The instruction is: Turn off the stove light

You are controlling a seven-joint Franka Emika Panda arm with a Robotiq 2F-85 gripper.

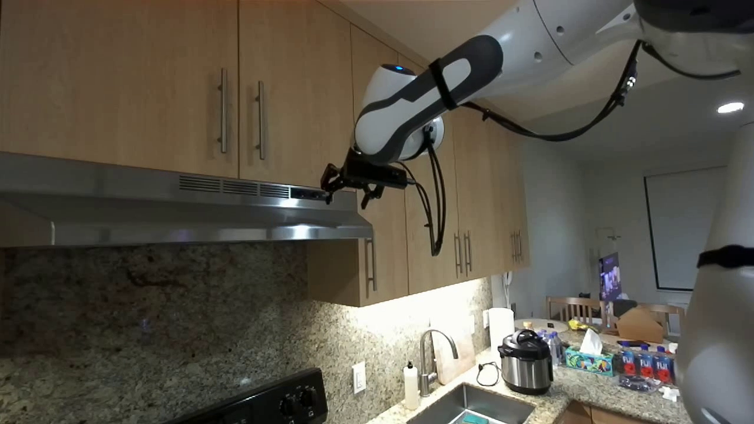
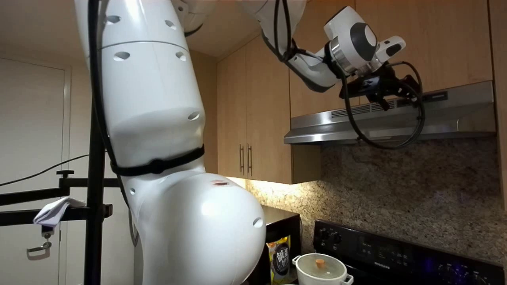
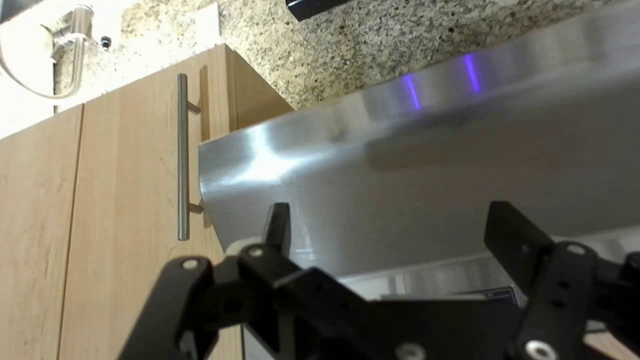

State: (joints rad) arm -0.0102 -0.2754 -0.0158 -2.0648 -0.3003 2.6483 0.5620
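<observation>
- Overhead, the steel range hood (image 1: 141,219) hangs above the black stove (image 2: 376,255); the stove light itself cannot be made out.
- On the hood's front, a dark control panel (image 2: 436,96) sits beside vent slots (image 1: 235,187).
- Near it, the claw (image 3: 390,207) stands spread, fingers (image 3: 512,235) well apart; contact with the hood cannot be told.
- Farther off, a lidded cooker (image 1: 526,368) stands on the surface (image 1: 592,391) near the sink (image 1: 498,401).

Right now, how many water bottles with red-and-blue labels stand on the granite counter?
3 visible, in a row in an exterior view: left bottle, nearest the colourful tissue box; middle bottle; right bottle. The white robot arm may hide more.
</observation>
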